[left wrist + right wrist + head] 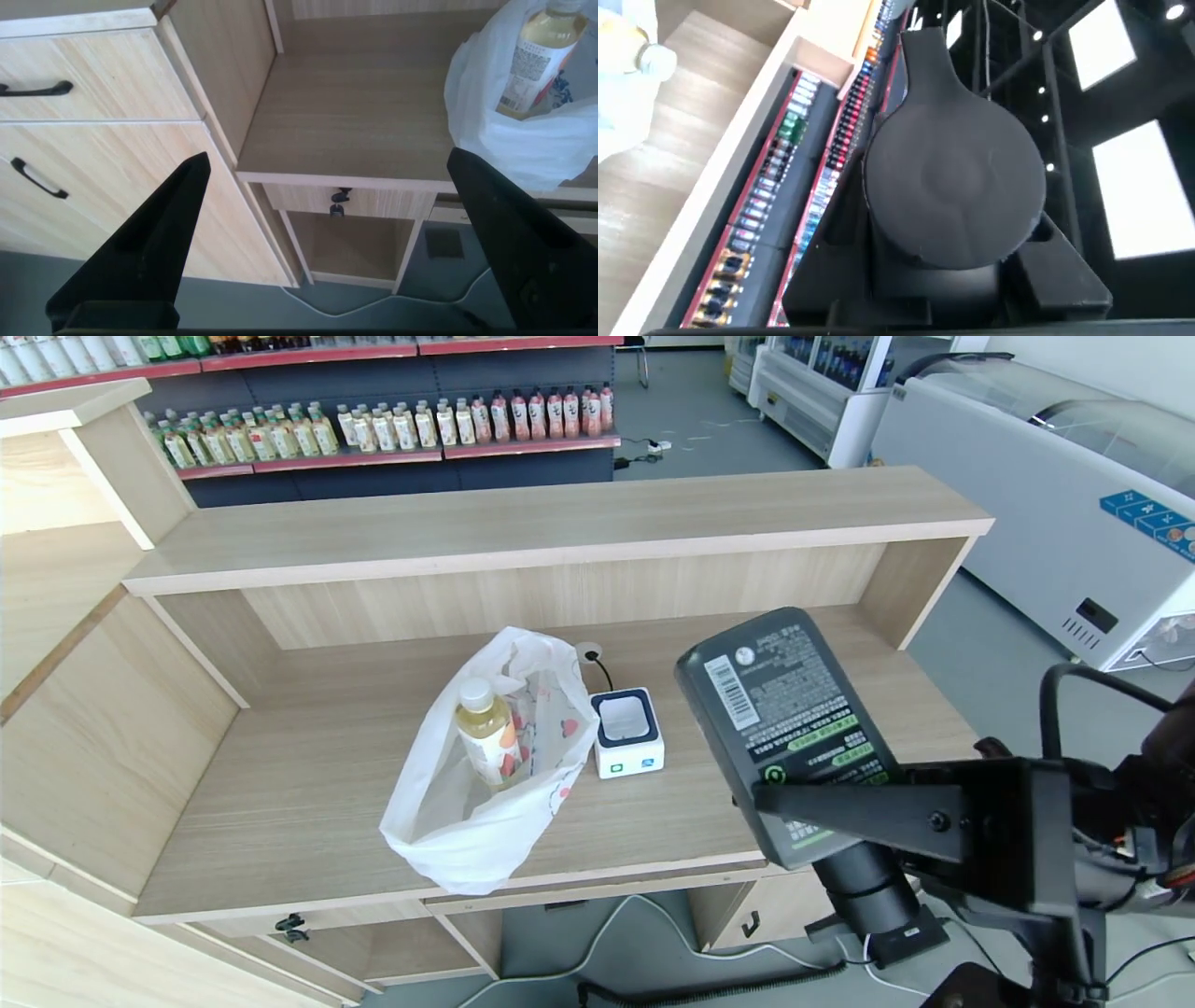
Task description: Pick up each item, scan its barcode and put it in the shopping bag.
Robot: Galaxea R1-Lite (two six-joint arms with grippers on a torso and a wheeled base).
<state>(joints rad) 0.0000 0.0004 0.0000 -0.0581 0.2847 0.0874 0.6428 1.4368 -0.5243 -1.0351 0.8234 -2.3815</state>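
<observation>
My right gripper (pixel 794 812) is shut on a dark grey flat bottle (pixel 789 728) with a black cap (pixel 868 887). It holds the bottle tilted above the counter's front right, cap toward me, with the barcode label (pixel 731 691) facing up. The right wrist view shows the bottle (pixel 952 177) close between the fingers. A white scanner box (pixel 627 733) sits mid-counter, left of the bottle. The white shopping bag (pixel 485 803) lies open beside it with a tea bottle (pixel 487 733) inside. My left gripper (pixel 327 252) hangs open, high, off the counter's front left corner, with the bag (pixel 523 121) farther off.
The wooden counter (pixel 308 784) has a raised back ledge (pixel 560 527) and side walls. Drawers (pixel 84 121) stand at its left. A cable (pixel 602 670) runs from the scanner to a hole. Drink shelves (pixel 392 429) and freezers (pixel 1046 495) stand beyond.
</observation>
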